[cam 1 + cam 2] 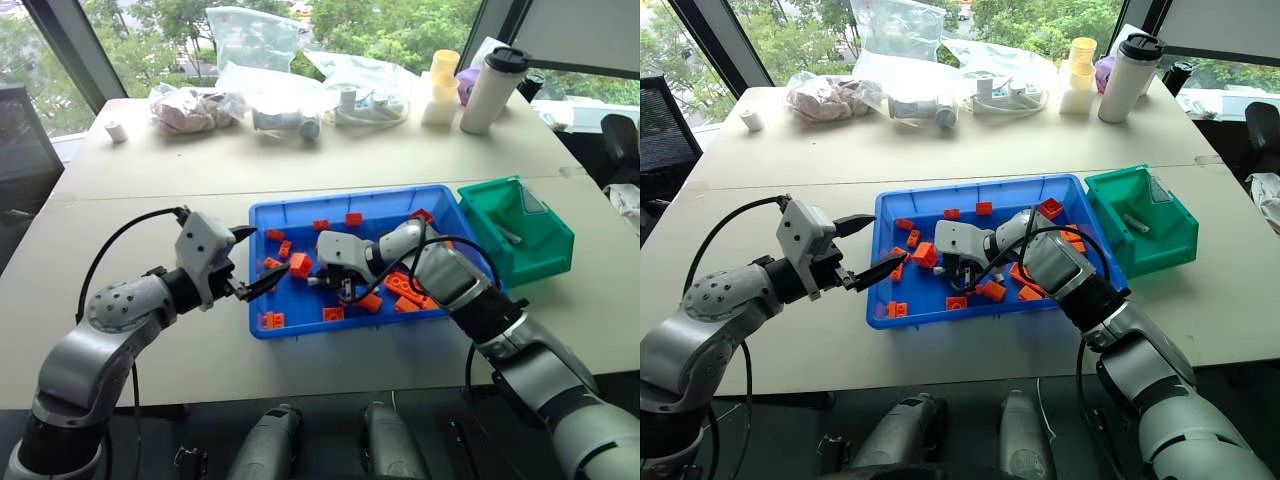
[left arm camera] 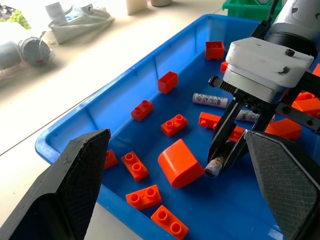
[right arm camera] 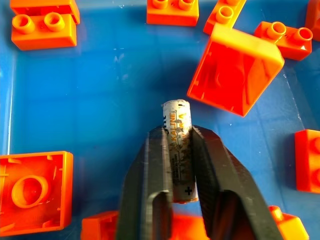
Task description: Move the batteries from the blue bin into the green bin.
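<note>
Right pincer (image 3: 176, 165) pressed shut on one battery (image 3: 177, 145) — a slim, scuffed grey-silver cylinder with printed lettering, clamped between two matte black fingers (image 3: 147, 170), its rounded end poking out past the tips, low over the smooth glossy floor of the blue bin (image 1: 262, 322). Just beyond that free end, an orange sloped brick (image 3: 235, 70) lying on its side, hollow underside showing; studded orange bricks (image 3: 42, 30) scattered all around the jaws, one large open-backed block (image 3: 32, 192) close beside the fingers. Behind the right pincer, two more batteries (image 2: 210, 100) lying flat on the tray floor, one pale and printed, the other partly hidden by the gripper's white housing. Left pincer (image 1: 247, 260) spread wide, its textured black wedge-shaped fingers (image 2: 75, 180) held over the near-left rim of the blue tray, apart from the right pincer and touching nothing; a rounded orange block (image 2: 180, 162) sat between the two grippers. Off beyond the right arm, just outside the tray's far-right corner — the green bin (image 1: 540, 255), a deep teal plastic box with a sloped cut-away front, one slim grey battery (image 1: 508, 234) already inside on its floor.
</note>
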Action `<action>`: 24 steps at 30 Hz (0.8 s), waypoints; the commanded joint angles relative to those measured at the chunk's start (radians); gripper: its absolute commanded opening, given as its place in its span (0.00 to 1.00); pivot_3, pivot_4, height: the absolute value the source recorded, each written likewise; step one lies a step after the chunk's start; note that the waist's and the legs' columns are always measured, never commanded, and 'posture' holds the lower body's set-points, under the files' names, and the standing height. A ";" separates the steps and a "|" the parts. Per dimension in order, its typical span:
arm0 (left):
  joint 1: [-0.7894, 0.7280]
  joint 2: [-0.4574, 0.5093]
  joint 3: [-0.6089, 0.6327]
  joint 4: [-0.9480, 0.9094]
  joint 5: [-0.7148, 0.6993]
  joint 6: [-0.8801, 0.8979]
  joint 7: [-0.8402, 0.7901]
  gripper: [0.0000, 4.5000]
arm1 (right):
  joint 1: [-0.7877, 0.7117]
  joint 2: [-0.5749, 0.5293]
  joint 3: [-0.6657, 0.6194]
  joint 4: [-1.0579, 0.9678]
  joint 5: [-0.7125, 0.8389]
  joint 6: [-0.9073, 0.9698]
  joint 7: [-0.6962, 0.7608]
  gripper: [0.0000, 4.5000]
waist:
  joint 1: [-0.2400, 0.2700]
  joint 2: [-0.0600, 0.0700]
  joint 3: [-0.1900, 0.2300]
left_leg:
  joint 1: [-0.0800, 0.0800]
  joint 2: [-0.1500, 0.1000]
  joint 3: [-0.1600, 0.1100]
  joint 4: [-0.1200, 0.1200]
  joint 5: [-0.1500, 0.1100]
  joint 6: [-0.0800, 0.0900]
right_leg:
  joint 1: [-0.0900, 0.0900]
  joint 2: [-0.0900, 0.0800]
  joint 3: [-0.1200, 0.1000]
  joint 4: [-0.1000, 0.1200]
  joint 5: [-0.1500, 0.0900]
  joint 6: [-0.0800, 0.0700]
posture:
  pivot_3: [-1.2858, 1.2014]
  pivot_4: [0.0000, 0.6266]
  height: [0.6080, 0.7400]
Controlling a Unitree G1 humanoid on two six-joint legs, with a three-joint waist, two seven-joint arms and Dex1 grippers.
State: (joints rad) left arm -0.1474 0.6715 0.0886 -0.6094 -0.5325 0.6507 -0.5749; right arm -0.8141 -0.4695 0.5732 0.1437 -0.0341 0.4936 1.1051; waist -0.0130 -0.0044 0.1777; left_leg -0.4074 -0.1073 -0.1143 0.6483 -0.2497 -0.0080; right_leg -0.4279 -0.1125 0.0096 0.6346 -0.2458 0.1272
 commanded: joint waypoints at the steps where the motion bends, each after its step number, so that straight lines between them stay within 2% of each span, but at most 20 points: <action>1: 0.004 0.027 0.024 -0.031 -0.014 -0.017 -0.044 1.00 | -0.022 0.001 -0.059 -0.075 0.016 0.039 -0.003 0.01 | 0.000 0.000 0.000 | 0.000 0.000 0.000 0.000 0.000 0.000 | 0.000 0.000 0.000 0.000 0.000 0.000 | 0.52 0.24 1.00; 5: 0.000 0.058 0.026 -0.019 -0.030 -0.028 -0.110 1.00 | -0.031 -0.060 -0.176 -0.197 0.071 0.114 -0.002 0.01 | 0.004 0.000 0.000 | -0.001 0.000 0.000 0.000 0.000 0.000 | -0.001 0.000 0.000 0.000 0.000 0.000 | 0.52 0.24 1.00; 9: -0.029 0.090 0.006 0.001 -0.072 -0.026 -0.208 1.00 | 0.038 -0.247 -0.366 -0.324 0.111 0.192 -0.005 0.01 | 0.021 0.000 0.000 | -0.001 -0.001 0.000 0.000 0.000 0.000 | 0.000 -0.001 0.000 0.000 0.000 0.000 | 0.52 0.24 1.00; 13: -0.038 0.123 -0.024 0.016 -0.068 -0.040 -0.283 1.00 | 0.120 -0.379 -0.478 -0.362 0.117 0.240 -0.042 0.01 | 0.024 0.000 0.000 | -0.001 -0.001 0.001 0.000 -0.003 0.005 | 0.000 -0.001 0.000 -0.001 0.000 0.000 | 0.52 0.24 1.00; 18: -0.066 0.132 -0.060 0.057 -0.047 -0.066 -0.348 1.00 | 0.220 -0.500 -0.618 -0.303 0.103 0.245 -0.103 0.01 | 0.020 0.001 0.000 | -0.001 0.000 0.002 -0.001 -0.003 0.005 | -0.001 -0.002 0.001 -0.001 0.000 0.000 | 0.52 0.24 1.00; 24: -0.096 0.111 -0.102 0.097 -0.018 -0.096 -0.364 1.00 | 0.256 -0.575 -0.661 -0.158 0.057 0.153 -0.190 0.01 | 0.022 0.001 0.000 | -0.001 0.000 0.003 -0.001 -0.003 0.005 | 0.000 -0.001 0.001 -0.001 0.000 0.000 | 0.52 0.24 1.00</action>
State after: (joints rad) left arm -0.2350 0.7835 -0.0086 -0.5044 -0.5615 0.5788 -0.9315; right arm -0.5376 -1.0256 -0.0516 -0.0346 0.0352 0.6747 0.9446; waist 0.0090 -0.0037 0.1781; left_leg -0.4079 -0.1073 -0.1112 0.6478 -0.2527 -0.0030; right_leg -0.4281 -0.1140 0.0110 0.6337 -0.2458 0.1271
